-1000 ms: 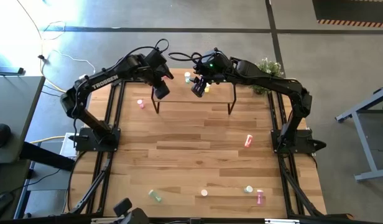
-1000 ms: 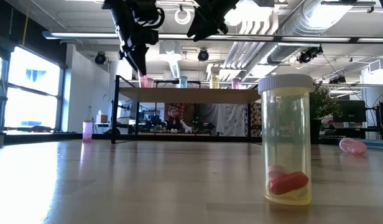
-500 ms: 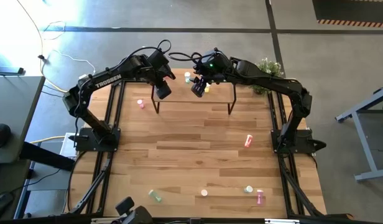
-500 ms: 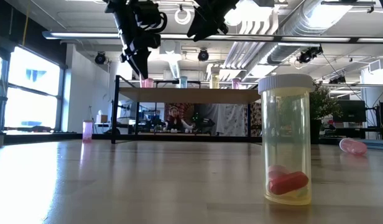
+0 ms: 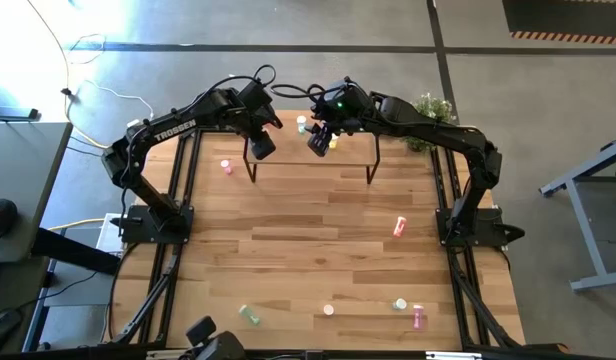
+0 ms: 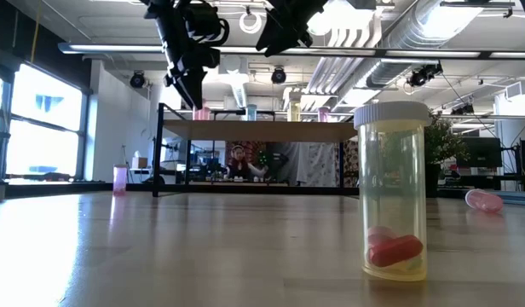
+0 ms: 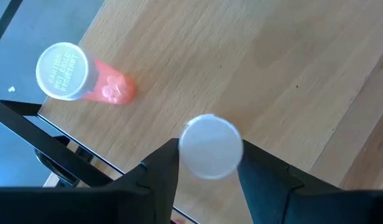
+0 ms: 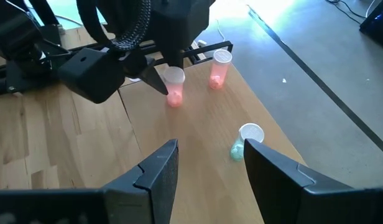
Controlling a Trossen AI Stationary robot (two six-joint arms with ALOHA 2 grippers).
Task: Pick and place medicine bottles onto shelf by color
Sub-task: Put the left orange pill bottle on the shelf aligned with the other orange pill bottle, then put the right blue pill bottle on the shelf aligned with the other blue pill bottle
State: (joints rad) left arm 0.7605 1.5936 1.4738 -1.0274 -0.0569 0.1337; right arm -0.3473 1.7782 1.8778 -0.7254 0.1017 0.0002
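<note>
Where left gripper (image 7: pixel 207 186) straddles pink bottle (image 7: pixel 211 146), second pink bottle (image 7: pixel 76 76) beside

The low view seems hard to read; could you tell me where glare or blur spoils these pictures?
Low view: bright windows behind leave the shelf backlit; the near bottle looms large. High view: glare whitens the floor at top left. Left wrist view: the white cap between the fingers is blurred.

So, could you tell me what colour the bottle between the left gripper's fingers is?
Pink-red, with a pale cap. The bottle shows best in the right wrist view.
</note>
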